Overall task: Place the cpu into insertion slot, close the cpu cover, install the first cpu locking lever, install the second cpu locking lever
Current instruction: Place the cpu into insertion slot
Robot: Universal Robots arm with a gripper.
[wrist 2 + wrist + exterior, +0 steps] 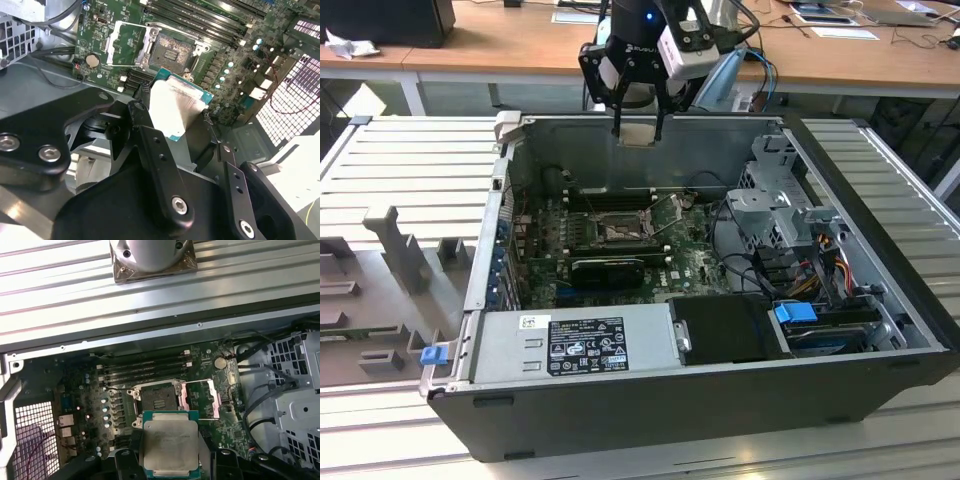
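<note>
Exterior view: tool (pixel 638 131) clenched on cpu (pixel 638 137), chip held flat, high at far wall of open computer case (pixel 720 400), well above motherboard (pixel 692 266). First wrist view: insertion slot (pixel 157 399) bare, apart from chip; cpu cover (pixel 200 399) flipped open just beside slot. Case rests on ribbed metal surface (pixel 410 160).

The claw (pixel 638 137) grips the cpu (pixel 638 132) above the insertion slot (pixel 620 232).

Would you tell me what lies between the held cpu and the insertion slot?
Nothing: in the exterior view the flat silver square cpu hangs clear of the dark-rimmed square insertion slot, only bare air between.
</note>
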